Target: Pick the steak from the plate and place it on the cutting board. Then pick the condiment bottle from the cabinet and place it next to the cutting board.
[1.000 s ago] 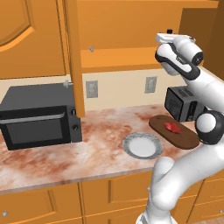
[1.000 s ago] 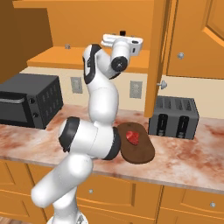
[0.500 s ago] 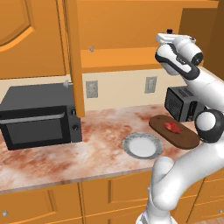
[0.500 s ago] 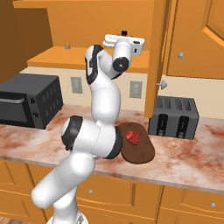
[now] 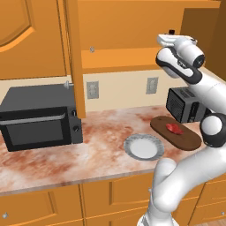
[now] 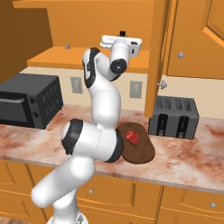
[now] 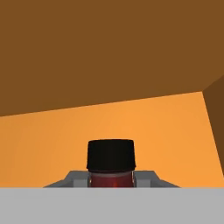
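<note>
You have the cabinet (image 5: 132,26) open in front of you, its door (image 5: 73,57) swung out edge-on over the counter (image 5: 101,145). The arm reaches up and into the opening at shelf height. Below, the cutting board (image 5: 176,133) already carries the steak (image 5: 175,129), and the plate (image 5: 143,147) beside it sits bare, so the first half of the job looks done.

What has changed in the last second is the gripper (image 7: 110,183): a moment ago its jaws stood wide, and now they have pressed in around the bottle (image 7: 110,162). In the hand view the black cap rises between the two grey fingers (image 7: 78,178), with the dark red body just below it. You are pinching the bottle, which stands on the cabinet shelf (image 6: 65,57). The arm itself has barely shifted.

That means the grasp is probably made and the lift-out comes next. Mind the edges: the shelf lip lies under the hand, the cabinet ceiling sits above, and the door hangs to one side. Free counter lies around the board, with the toaster (image 6: 175,116) just behind it.
</note>
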Available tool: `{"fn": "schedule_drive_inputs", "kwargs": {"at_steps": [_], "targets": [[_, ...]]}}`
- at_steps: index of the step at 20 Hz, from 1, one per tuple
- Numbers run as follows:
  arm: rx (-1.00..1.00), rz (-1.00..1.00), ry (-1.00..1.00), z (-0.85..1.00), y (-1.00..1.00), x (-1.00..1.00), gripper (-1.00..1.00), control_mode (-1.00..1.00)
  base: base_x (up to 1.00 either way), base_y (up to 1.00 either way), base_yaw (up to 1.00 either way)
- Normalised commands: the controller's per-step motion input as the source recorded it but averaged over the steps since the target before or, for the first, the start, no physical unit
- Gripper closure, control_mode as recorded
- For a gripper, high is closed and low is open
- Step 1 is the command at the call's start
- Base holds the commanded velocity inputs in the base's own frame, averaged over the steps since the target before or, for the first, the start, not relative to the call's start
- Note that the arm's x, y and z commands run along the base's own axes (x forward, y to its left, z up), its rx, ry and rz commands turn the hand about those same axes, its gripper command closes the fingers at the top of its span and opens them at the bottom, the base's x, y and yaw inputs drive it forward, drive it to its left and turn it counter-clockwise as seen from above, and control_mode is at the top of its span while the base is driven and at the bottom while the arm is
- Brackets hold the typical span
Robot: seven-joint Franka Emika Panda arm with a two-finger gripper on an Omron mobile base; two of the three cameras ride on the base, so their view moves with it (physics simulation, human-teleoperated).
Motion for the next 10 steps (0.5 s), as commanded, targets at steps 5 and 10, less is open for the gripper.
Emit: {"fn": "schedule_drive_inputs", "kwargs": {"at_steps": [5,10], "targets": [[-0.04,0.02,0.02,-0.01,0.28,-0.05,1.0,-1.0,0.0,0.0,0.0],[-0.04,0.02,0.05,0.0,0.11,-0.18,1.0,-1.0,0.0,0.0,0.0]]}}
